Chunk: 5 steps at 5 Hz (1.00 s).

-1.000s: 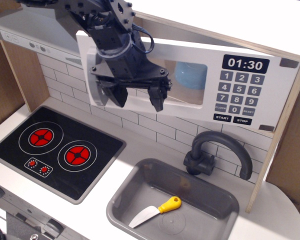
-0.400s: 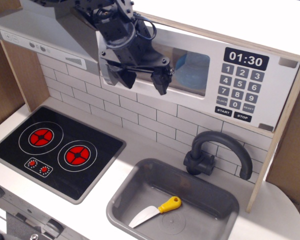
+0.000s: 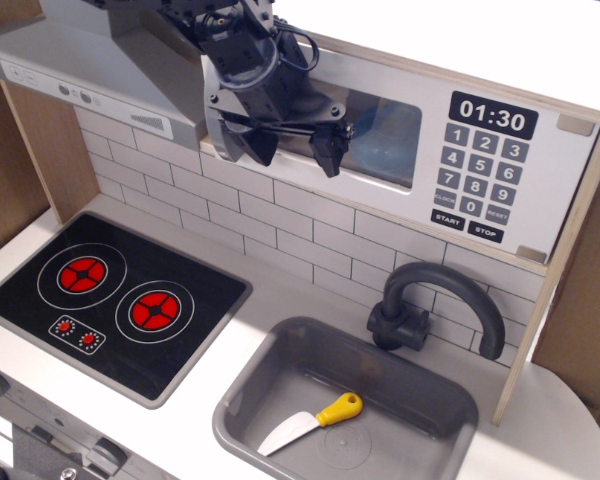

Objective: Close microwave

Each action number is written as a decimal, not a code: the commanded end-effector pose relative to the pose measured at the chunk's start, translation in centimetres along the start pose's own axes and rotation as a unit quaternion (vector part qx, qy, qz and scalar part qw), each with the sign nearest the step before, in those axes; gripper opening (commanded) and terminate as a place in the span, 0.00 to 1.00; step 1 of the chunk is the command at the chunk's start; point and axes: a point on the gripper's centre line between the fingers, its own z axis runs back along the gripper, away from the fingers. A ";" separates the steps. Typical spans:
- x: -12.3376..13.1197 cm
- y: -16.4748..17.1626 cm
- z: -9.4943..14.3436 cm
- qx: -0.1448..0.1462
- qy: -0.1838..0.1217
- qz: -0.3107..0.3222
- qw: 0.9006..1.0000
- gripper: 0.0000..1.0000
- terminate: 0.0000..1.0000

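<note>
Black cabled arm (image 3: 242, 62), dark gripper (image 3: 292, 148)

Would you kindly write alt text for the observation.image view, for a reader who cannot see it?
A black robot gripper, jaws open, presses against the left part of a toy microwave whose white door looks shut flush; its clock reads 01:30. Below lie a black two-burner stovetop and a grey sink holding a yellow-handled knife, with a dark faucet behind.

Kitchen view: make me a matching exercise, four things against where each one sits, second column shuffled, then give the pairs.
1. microwave
2. toy knife
3. faucet
4. stove burners

A. inside the sink
B. on the counter, left
C. behind the sink, at the tiled wall
D. up by the gripper

Pairs: 1-D, 2-A, 3-C, 4-B
</note>
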 end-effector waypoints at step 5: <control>-0.2 1.8 2.2 0.016 -0.039 -0.027 0.999 1.00 0.00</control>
